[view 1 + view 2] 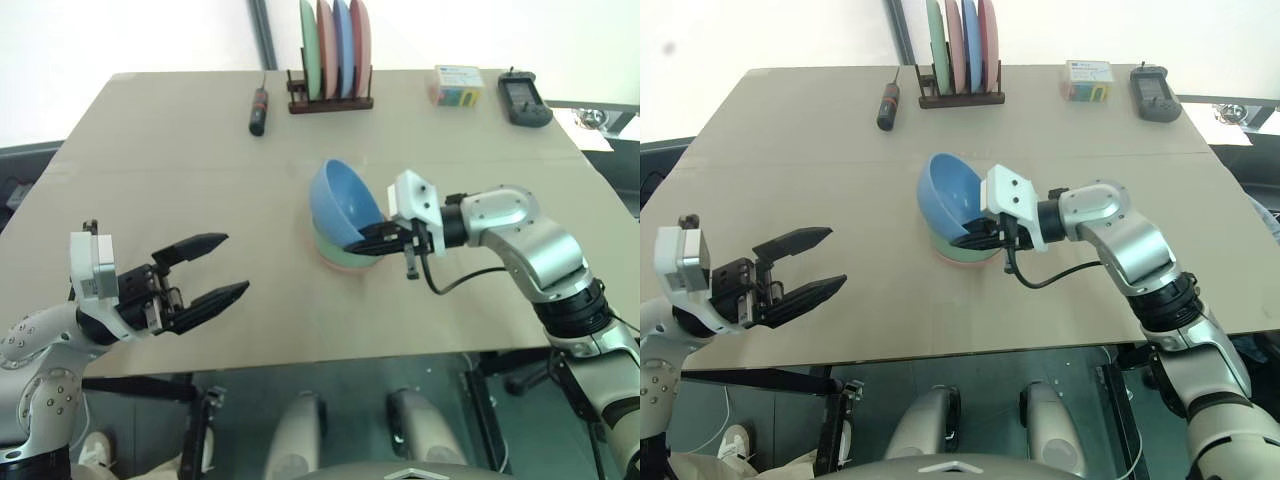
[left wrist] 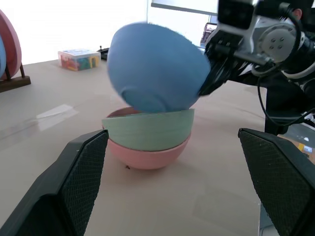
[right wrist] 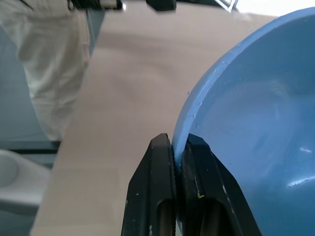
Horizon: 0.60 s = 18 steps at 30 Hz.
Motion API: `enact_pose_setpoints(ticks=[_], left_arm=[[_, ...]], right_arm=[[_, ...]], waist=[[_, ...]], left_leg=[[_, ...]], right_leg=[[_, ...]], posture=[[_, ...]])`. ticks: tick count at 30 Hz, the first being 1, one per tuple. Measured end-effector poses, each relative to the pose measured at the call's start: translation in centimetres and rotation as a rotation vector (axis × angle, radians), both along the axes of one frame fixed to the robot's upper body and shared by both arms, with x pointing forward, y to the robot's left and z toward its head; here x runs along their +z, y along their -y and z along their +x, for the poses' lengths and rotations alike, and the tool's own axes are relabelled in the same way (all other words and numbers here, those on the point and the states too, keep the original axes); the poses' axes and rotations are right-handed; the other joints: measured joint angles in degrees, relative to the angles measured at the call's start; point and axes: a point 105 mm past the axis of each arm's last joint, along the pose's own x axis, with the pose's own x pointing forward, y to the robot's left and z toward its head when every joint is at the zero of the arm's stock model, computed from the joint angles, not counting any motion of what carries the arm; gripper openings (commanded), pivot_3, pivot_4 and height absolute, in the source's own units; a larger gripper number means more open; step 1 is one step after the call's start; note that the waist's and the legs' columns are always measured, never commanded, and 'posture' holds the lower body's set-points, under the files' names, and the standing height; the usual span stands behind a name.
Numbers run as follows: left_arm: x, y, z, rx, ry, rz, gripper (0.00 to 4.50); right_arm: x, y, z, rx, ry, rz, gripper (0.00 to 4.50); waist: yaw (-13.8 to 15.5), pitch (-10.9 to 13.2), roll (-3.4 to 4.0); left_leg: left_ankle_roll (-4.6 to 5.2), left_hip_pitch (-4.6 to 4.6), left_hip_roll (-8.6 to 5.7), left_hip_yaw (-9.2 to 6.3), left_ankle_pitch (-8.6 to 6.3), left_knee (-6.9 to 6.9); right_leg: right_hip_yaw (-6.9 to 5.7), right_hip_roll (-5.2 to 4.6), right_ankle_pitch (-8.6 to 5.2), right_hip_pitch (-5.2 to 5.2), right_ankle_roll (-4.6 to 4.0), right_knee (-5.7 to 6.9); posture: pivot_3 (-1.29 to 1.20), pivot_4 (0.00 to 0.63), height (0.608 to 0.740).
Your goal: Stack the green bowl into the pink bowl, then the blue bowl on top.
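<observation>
Surface point(image 1: 200, 140): tan top carrying all items.

Right arm point(image 1: 520, 240): reaches in from the right toward mid-surface. Right claw point(image 1: 372, 238): fingers pressed together on the rim of the blue bowl point(image 1: 345, 205), one finger inside, one outside; the right wrist view confirms the pinch on the bowl's edge.

Left claw point(image 1: 215, 268): fingers spread wide, nothing between them, held near the front left edge and well apart from the bowls, pointing toward them.

Blue bowl: tilted steeply, its opening facing the right claw, lifted and tipped over the stack; lower edge close to the green bowl's rim. Cannot tell whether they touch.

Green bowl point(image 2: 147, 130): nested upright inside the pink bowl point(image 2: 147, 155), which sits on the surface near the middle.

Far edge: wooden rack point(image 1: 330, 100) holding upright plates point(image 1: 335, 45) in green, pink, blue and red. Beside it on the left, a screwdriver point(image 1: 258, 108). To the right, a small box of coloured pieces point(image 1: 457, 85), then a black handheld device point(image 1: 523, 100).
</observation>
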Motion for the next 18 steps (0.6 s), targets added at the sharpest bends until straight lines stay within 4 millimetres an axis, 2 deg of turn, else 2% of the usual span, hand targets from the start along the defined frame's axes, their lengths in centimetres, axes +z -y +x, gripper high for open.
enact_pose_setpoints(ticks=[2, 3, 5, 9, 10, 11, 12, 15, 17, 18], left_arm=[[-0.1, 0.0, 0.0, 0.0, -0.003, 0.0, 4.5], [-0.2, 0.0, -0.1, 0.003, -0.011, 0.0, 4.5], [-0.3, -0.1, -0.1, 0.004, -0.014, 0.0, 4.5], [-0.8, -0.2, -0.4, 0.012, -0.039, -0.001, 4.5], [-0.8, -0.2, -0.4, 0.013, -0.04, -0.001, 4.5], [-0.7, -0.2, -0.3, 0.023, -0.039, -0.002, 4.5], [-0.7, -0.1, -0.3, 0.026, -0.039, -0.001, 4.5], [-0.6, 0.1, -0.1, 0.052, -0.031, 0.015, 4.5], [-0.7, 0.2, 0.2, 0.077, -0.034, 0.025, 4.5], [-0.8, 0.1, 0.3, 0.09, -0.036, 0.027, 4.5]], right_arm=[[-1.2, 0.0, 0.6, -0.019, 0.015, -0.049, 0.08], [-1.8, 0.1, 0.8, -0.026, 0.004, -0.071, 0.7], [-1.8, 0.1, 0.8, -0.026, 0.003, -0.074, 0.9], [-1.6, -0.1, 0.0, 0.022, -0.031, -0.07, 2.37], [-1.5, -0.1, -0.1, 0.022, -0.03, -0.066, 2.37], [-0.7, 0.1, 0.0, 0.011, -0.018, -0.04, 3.12], [-0.2, 0.1, 0.0, 0.005, -0.007, -0.025, 3.34], [2.6, 1.3, 0.1, -0.058, 0.041, 0.089, 3.34], [4.4, 3.8, 0.2, -0.153, 0.074, 0.174, 3.34], [4.6, 4.9, 0.3, -0.194, 0.074, 0.187, 3.34]], waist=[[0.0, 0.0, 0.0], [0.0, 0.0, 0.0], [0.0, 0.0, 0.0], [0.0, 0.0, 0.0], [0.0, 0.0, 0.0], [0.1, 0.0, 0.01], [0.1, 0.0, 0.01], [0.3, 0.0, -0.01], [0.7, 0.0, -0.06], [0.7, 0.0, -0.09]], left_leg=[[0.0, -0.04, 0.0, 0.01, 0.0, -0.04], [0.0, -0.05, 0.0, 0.01, 0.0, -0.05], [0.0, -0.05, 0.0, 0.01, 0.0, -0.05], [0.0, -0.03, 0.0, 0.0, 0.0, -0.04], [0.0, -0.03, 0.0, -0.01, 0.0, -0.04], [0.0, -0.03, 0.0, -0.01, 0.0, -0.04], [0.0, -0.03, 0.0, -0.01, 0.0, -0.04], [0.0, -0.07, -0.02, -0.03, 0.0, -0.03], [0.0, -0.07, -0.05, -0.07, 0.0, -0.04], [0.0, -0.06, -0.06, -0.06, -0.01, -0.05]], right_leg=[[0.0, 0.0, 0.0, -0.06, 0.0, 0.0], [0.0, 0.0, 0.0, -0.06, 0.01, 0.0], [0.0, 0.0, 0.01, -0.06, 0.01, 0.0], [0.0, 0.0, -0.01, -0.05, 0.01, 0.01], [0.0, 0.0, -0.01, -0.05, 0.0, 0.01], [-0.01, 0.0, -0.01, -0.05, 0.01, 0.01], [0.0, 0.0, -0.01, -0.05, 0.01, 0.01], [-0.01, -0.02, -0.01, -0.04, 0.0, 0.0], [-0.03, -0.04, -0.01, 0.0, 0.0, -0.06], [-0.03, -0.04, -0.01, 0.03, 0.0, -0.09]], posture=[[0.0, 0.15, 0.74], [0.0, 0.15, 0.74], [0.0, 0.15, 0.74], [0.0, 0.15, 0.74], [0.0, 0.15, 0.74], [0.0, 0.15, 0.74], [0.0, 0.15, 0.74], [0.0, 0.15, 0.74], [0.0, 0.15, 0.74], [0.0, 0.15, 0.74]])
